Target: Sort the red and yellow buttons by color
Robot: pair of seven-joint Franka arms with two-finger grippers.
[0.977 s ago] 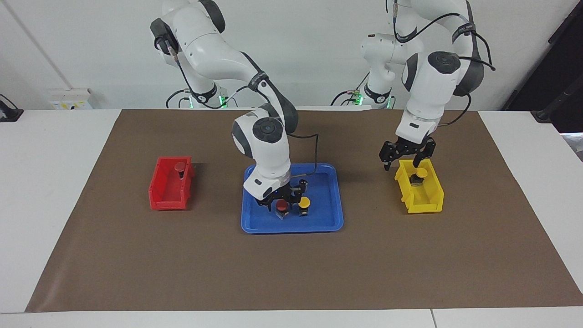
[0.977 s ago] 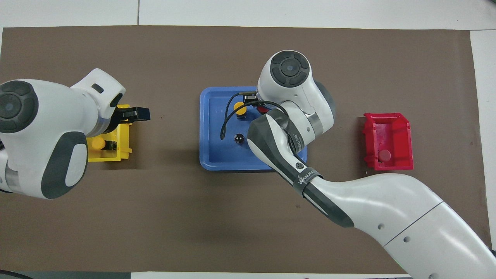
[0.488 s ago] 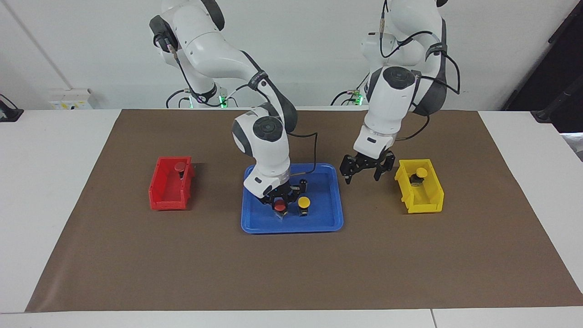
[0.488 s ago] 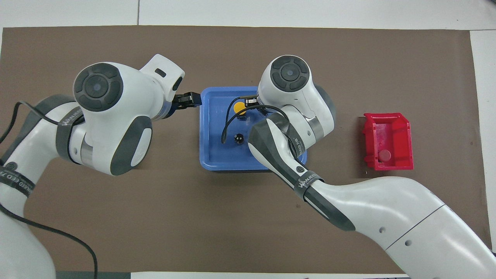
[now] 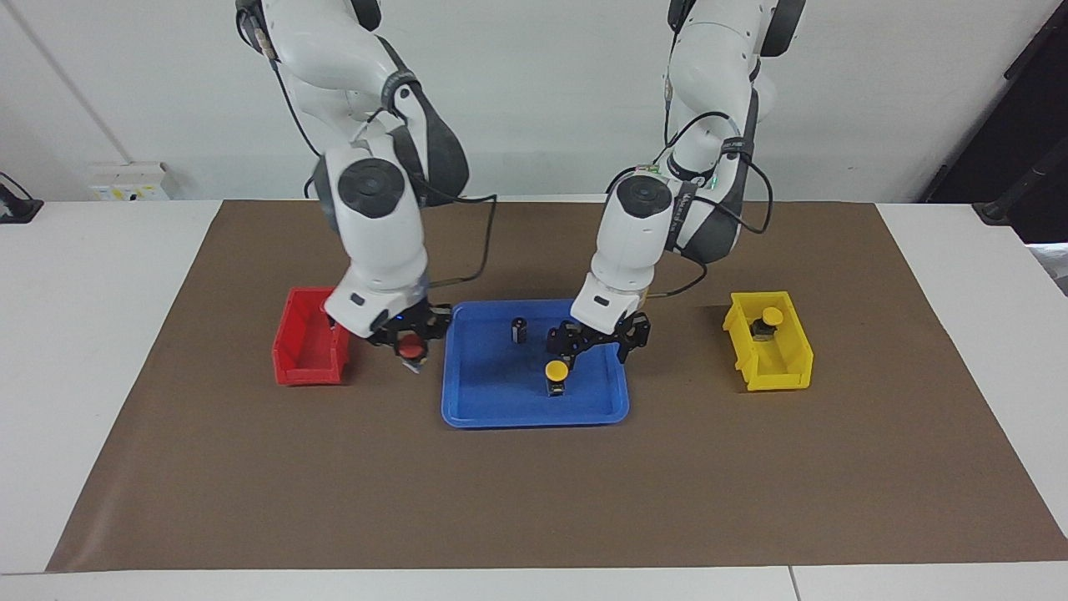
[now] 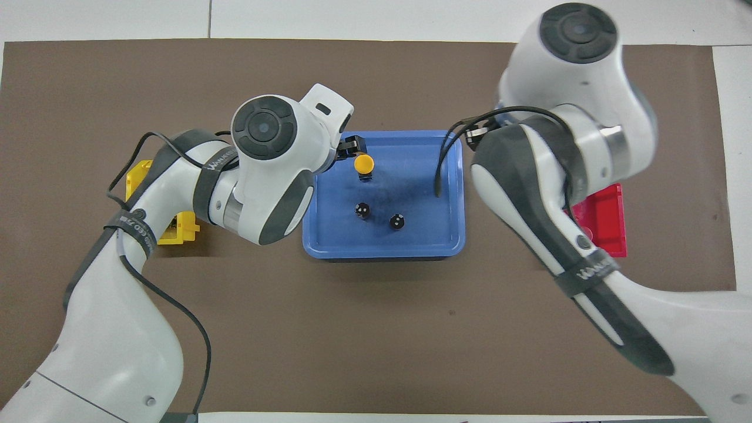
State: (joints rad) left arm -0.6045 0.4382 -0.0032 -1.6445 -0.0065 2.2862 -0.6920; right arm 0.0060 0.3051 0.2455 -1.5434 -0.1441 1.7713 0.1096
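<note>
Right gripper (image 5: 409, 341) clamped on red button (image 5: 410, 351), up between red bin (image 5: 304, 365) and blue tray (image 5: 534, 409): best carried level over bin before release, left gripper (image 5: 594, 342) wide open above tray's yellow button (image 5: 556, 371), near dark cylinder (image 5: 519, 329), yellow bin (image 5: 780, 371) well clear.

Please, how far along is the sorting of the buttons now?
Done: one yellow button sits in the yellow bin. In hand: the right pincer is shut on a red button, up between the blue tray and the red bin. Left to do: the last yellow button in the tray, with the open left pincer over it. The right arm hides part of the red bin's inside.
</note>
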